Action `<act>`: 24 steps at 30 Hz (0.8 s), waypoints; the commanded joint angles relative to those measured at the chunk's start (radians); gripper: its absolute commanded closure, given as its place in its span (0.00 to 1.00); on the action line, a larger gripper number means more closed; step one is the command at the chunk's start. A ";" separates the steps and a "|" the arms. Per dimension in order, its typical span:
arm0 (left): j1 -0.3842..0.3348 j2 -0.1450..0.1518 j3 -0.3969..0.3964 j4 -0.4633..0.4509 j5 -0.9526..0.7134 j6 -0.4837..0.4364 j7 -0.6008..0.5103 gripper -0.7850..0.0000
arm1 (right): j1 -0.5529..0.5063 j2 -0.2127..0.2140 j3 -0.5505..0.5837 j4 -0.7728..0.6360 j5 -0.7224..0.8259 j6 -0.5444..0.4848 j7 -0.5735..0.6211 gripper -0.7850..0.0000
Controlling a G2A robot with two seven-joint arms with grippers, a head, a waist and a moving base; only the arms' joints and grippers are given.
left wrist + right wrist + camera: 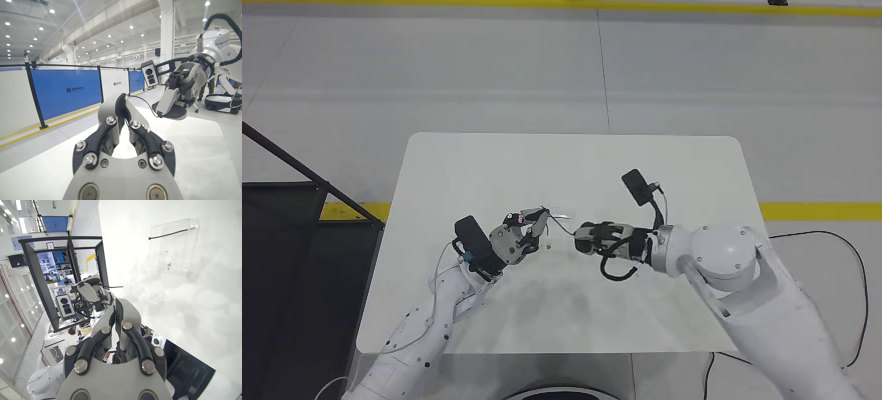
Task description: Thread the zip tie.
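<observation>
The left gripper (123,103), mid-frame, is clenched on a thin black plastic zip tie (139,98). The tie arcs right to the tips of the clenched right gripper (160,114) above the white table (198,151). I cannot tell whether those tips pinch it. On the table, a clear plastic box (175,253) holds another black tie (170,234).

- A white rectangular table (682,170) lies under both arms, which meet above its middle.
- The grey two-fingered left gripper (538,222) is left of the right gripper (582,237), tips facing, near each other.
- A thin black plastic zip tie (560,214) juts from between the left gripper's fingers toward the right gripper.
- A second black zip tie (170,235) lies across a clear plastic box (174,253) on the table.
</observation>
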 commanded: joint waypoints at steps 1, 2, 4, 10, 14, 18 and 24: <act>0.000 0.000 0.000 0.000 0.000 0.000 0.000 1.00 | 0.002 -0.001 -0.003 0.001 0.000 0.000 -0.002 1.00; 0.000 0.000 0.000 0.000 0.000 0.000 0.000 1.00 | 0.004 -0.002 -0.004 0.002 0.000 0.000 -0.004 1.00; 0.000 0.000 0.000 0.000 0.000 0.000 0.000 1.00 | 0.005 -0.003 -0.004 0.003 0.005 -0.002 -0.007 1.00; 0.001 0.000 0.000 -0.002 -0.001 0.003 -0.004 1.00 | -0.001 -0.010 0.010 0.007 0.050 -0.021 -0.054 1.00; 0.015 0.000 -0.002 -0.028 0.002 0.017 -0.030 1.00 | -0.023 -0.018 0.034 0.005 0.125 -0.075 -0.110 1.00; 0.020 0.000 -0.007 -0.035 0.007 0.014 -0.037 1.00 | -0.049 -0.017 0.070 0.010 0.183 -0.131 -0.105 1.00; 0.022 0.000 -0.008 -0.035 0.016 0.015 -0.039 1.00 | -0.074 -0.016 0.093 0.006 0.203 -0.178 -0.099 1.00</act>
